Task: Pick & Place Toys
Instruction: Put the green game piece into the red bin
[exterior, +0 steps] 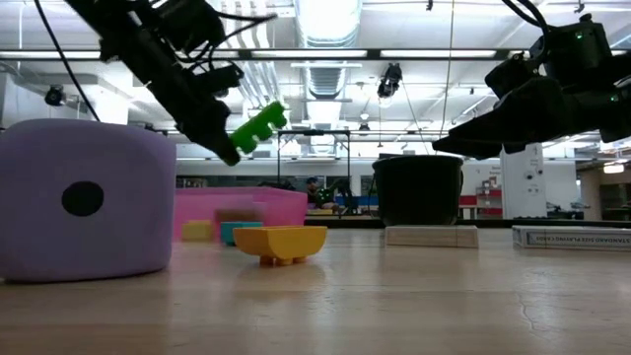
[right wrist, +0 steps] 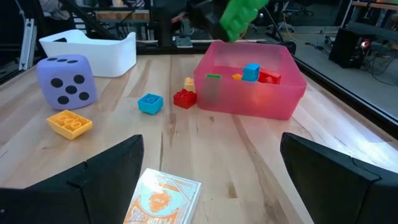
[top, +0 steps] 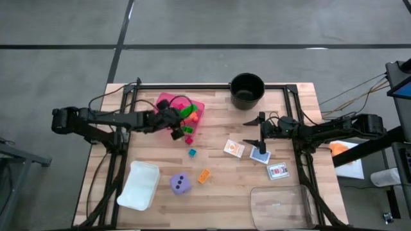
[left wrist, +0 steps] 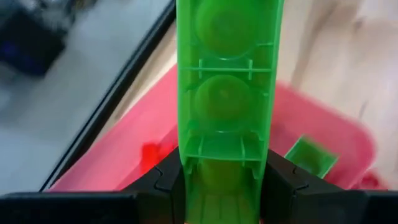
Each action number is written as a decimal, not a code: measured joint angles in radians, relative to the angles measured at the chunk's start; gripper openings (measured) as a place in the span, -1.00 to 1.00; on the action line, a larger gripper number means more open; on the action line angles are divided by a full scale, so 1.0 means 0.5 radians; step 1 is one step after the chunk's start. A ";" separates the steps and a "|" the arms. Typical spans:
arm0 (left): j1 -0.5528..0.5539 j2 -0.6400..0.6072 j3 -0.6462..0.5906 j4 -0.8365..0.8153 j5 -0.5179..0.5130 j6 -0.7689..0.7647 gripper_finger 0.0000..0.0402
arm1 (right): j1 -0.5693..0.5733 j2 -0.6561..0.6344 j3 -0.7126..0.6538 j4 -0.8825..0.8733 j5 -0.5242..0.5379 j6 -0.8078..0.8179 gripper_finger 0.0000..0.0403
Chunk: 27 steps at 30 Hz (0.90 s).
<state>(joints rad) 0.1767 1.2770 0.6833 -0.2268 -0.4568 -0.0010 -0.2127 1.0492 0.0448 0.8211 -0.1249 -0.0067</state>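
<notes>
Left arm extended from the table's left edge toward the centre, wrist angled downward, raised clear of the tabletop in the low view. Left gripper point(top: 174, 122) clamped on a green brick point(left wrist: 227, 93), fingers point(left wrist: 163, 182) pressed against both long sides of its lower end, the brick projecting forward beyond the fingertips. Right arm extended from the table's right edge toward the centre, also held above the tabletop. Right gripper point(top: 261, 131) spread wide with nothing between its fingers point(right wrist: 106, 168), jaws well apart in the right wrist view.
</notes>
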 joint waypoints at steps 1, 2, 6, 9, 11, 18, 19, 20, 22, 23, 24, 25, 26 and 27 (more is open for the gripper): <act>0.025 0.000 0.041 -0.122 -0.001 -0.029 -0.35 | 0.000 0.000 0.000 0.000 0.000 0.000 0.88; 0.048 0.002 0.075 -0.237 -0.002 -0.055 -0.35 | -0.001 0.000 0.000 0.000 0.000 0.000 0.88; 0.126 0.005 0.145 -0.520 0.068 -0.105 -0.35 | -0.001 0.000 0.000 0.000 0.000 0.000 0.88; 0.169 0.005 0.154 -0.608 0.162 -0.106 -0.35 | 0.000 0.000 0.000 0.000 0.000 0.000 0.88; 0.188 0.005 0.150 -0.612 0.183 -0.106 -0.35 | -0.001 0.000 0.000 0.001 -0.001 0.000 0.87; 0.196 0.006 0.128 -0.709 0.190 -0.106 -0.35 | 0.000 0.000 0.000 0.001 0.000 0.000 0.88; 0.196 0.006 0.128 -0.735 0.190 -0.106 -0.35 | -0.001 0.000 0.000 0.001 0.000 -0.001 0.88; 0.196 0.006 0.128 -0.752 0.191 -0.106 -0.33 | -0.001 0.000 0.000 0.001 0.000 -0.001 0.88; 0.196 0.006 0.128 -0.758 0.191 -0.106 -0.23 | 0.000 0.000 0.000 0.001 0.000 -0.001 0.87; 0.196 0.006 0.128 -0.765 0.192 -0.106 -0.16 | 0.000 0.000 0.000 0.001 0.000 -0.001 0.87; 0.196 0.006 0.128 -0.770 0.192 -0.105 -0.09 | -0.001 0.000 0.000 0.001 0.000 -0.001 0.88; 0.196 0.006 0.128 -0.769 0.192 -0.105 -0.02 | 0.000 0.000 0.000 0.001 0.000 -0.001 0.88; 0.196 0.006 0.128 -0.769 0.192 -0.105 0.04 | 0.000 0.000 0.000 0.001 0.000 -0.001 0.88; 0.196 0.006 0.128 -0.770 0.191 -0.105 0.09 | -0.001 0.000 0.000 0.001 0.000 -0.001 0.88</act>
<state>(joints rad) 0.2749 1.2800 0.7475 -0.6116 -0.3611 -0.0536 -0.2131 1.0492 0.0448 0.8215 -0.1249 -0.0071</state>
